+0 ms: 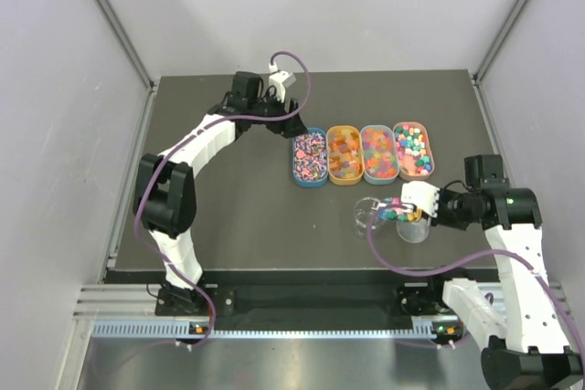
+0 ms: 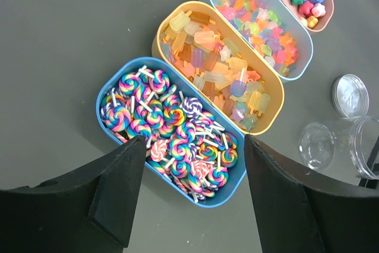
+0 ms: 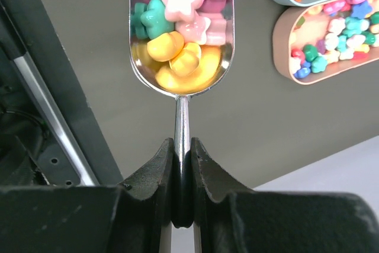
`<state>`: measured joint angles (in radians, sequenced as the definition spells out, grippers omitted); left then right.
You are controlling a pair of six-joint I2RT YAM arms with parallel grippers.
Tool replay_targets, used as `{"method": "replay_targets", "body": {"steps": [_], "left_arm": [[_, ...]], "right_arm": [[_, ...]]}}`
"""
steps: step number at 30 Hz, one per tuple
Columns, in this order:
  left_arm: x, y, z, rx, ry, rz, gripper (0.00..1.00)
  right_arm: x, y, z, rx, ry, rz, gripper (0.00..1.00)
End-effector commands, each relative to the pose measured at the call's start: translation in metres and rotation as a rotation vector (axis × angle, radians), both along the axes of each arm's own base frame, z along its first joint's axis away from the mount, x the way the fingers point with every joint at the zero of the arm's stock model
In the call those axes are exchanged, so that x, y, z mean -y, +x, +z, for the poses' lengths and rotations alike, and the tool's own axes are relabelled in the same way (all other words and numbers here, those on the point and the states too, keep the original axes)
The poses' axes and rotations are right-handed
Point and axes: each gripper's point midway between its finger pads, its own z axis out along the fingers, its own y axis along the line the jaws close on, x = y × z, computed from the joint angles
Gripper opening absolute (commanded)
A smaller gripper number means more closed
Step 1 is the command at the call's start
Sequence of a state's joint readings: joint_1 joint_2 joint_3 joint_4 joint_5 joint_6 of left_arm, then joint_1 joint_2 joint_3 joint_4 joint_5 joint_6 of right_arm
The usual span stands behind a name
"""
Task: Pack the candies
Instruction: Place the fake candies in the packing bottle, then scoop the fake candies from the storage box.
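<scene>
The left gripper point(image 2: 195, 146) is hanging over the back of the dark table point(image 1: 228, 198). Its two black fingers point(image 2: 121, 194) are standing wide apart and holding nothing. Just past them, four long trays are lying side by side, touching.

The blue tray point(image 2: 98, 108) is holding candies point(image 2: 177, 140) that look like swirly lollipops. The yellow tray point(image 2: 156, 39) next to it is holding orange and yellow ice-pop shapes. The grey tray point(image 2: 305, 45) is holding rainbow gummies. The pink tray point(image 3: 277, 42), the last on the right, is holding small star shapes in many colours.

In front of the trays, a clear round thing point(image 1: 366, 215) is lying on the table; I cannot tell if it is a lid. A clear jar point(image 1: 413, 231) is standing just to its left.

The right gripper point(image 3: 182, 146) is pinching the thin handle of the silver scoop point(image 3: 182, 117), with its fingers almost closed. The scoop is sitting level above the table, close to the jar. It is carrying pink, green and yellow candies.
</scene>
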<state>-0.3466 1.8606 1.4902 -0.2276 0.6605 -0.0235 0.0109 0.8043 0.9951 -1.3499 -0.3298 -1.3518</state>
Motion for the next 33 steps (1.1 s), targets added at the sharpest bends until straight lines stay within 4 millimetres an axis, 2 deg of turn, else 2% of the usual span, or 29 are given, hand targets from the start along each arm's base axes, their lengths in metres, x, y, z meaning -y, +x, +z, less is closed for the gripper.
{"method": "replay_targets", "body": {"steps": [1, 7, 12, 18, 21, 26, 33], "left_arm": [[-0.002, -0.001, 0.032, 0.097, -0.03, -0.006, 0.72], [-0.003, 0.001, 0.029, 0.1, -0.023, 0.003, 0.72], [-0.004, 0.001, 0.028, 0.101, -0.017, 0.007, 0.72], [-0.005, 0.0, 0.027, 0.098, -0.013, 0.013, 0.72], [-0.005, 0.003, 0.029, 0.103, -0.013, 0.017, 0.72], [-0.004, 0.006, 0.027, 0.105, -0.016, 0.014, 0.72], [-0.004, 0.005, 0.03, 0.11, -0.018, 0.016, 0.72]], "right_arm": [[-0.002, -0.003, 0.018, 0.027, -0.007, 0.05, 0.0], [0.0, 0.0, 0.024, 0.024, -0.031, 0.084, 0.0], [0.0, 0.0, 0.021, 0.012, -0.04, 0.105, 0.0], [0.001, -0.011, 0.013, 0.004, -0.054, 0.137, 0.0], [0.001, -0.014, 0.019, 0.022, -0.053, 0.127, 0.0], [0.003, -0.022, 0.0, -0.022, -0.068, 0.154, 0.0], [0.002, -0.012, 0.011, -0.002, -0.065, 0.15, 0.0]]}}
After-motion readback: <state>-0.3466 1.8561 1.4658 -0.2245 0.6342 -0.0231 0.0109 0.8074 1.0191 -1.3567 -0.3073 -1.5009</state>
